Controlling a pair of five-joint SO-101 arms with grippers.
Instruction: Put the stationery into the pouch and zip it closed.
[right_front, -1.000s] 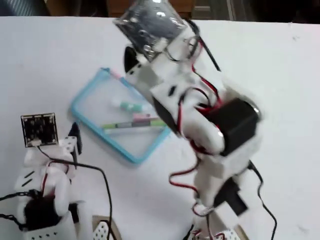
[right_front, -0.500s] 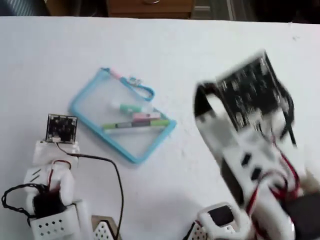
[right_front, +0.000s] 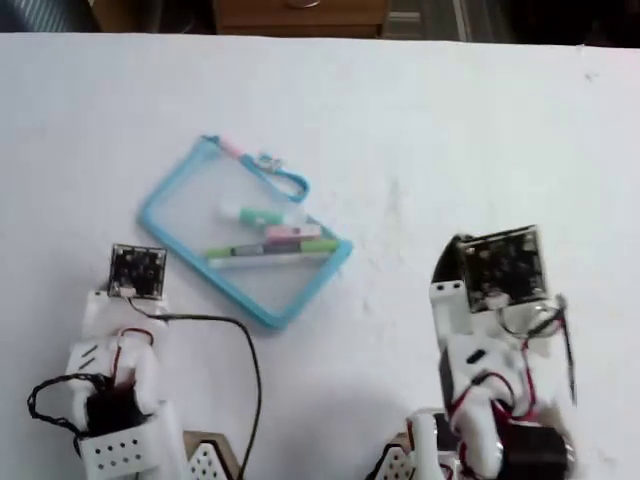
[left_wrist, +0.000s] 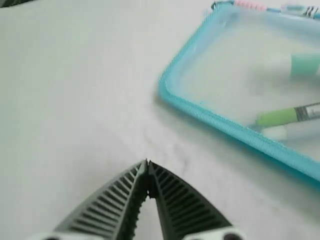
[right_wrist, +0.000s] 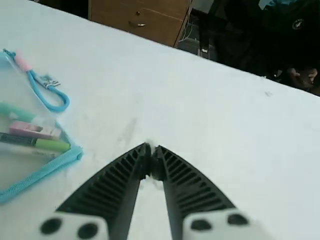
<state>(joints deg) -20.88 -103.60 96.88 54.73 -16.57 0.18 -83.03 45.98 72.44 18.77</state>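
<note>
1. Two arms are counted at the near edge of the table (right_front: 400, 120): the left arm (right_front: 115, 370) by the near left corner, the right arm (right_front: 480, 380) towards the near right corner
2. The left claw (left_wrist: 148, 167) is seen clenched on nothing, its ribbed fingers pressed together over bare table, near one rounded corner of the pouch but apart from it
3. One pouch (right_front: 245, 240), clear with a blue border, lies flat and askew, left of the table's middle; its whole outline is given by the high view
4. Inside it a mint-capped piece (right_front: 262, 213), a pink piece (right_front: 285, 232) and a green marker (right_front: 262, 251) are counted; a fourth, white piece (left_wrist: 295, 134) beside the marker is made out in the left wrist view
5. One blue loop (right_front: 288, 182) and one pink pull (right_front: 228, 149) lie at the pouch's far edge; whether the zip is closed cannot be told
6. The right claw (right_wrist: 150, 152) is seen clenched and empty over bare table, well apart from the pouch; a wooden drawer unit (right_wrist: 140, 20) is seen beyond the table's far edge
</note>
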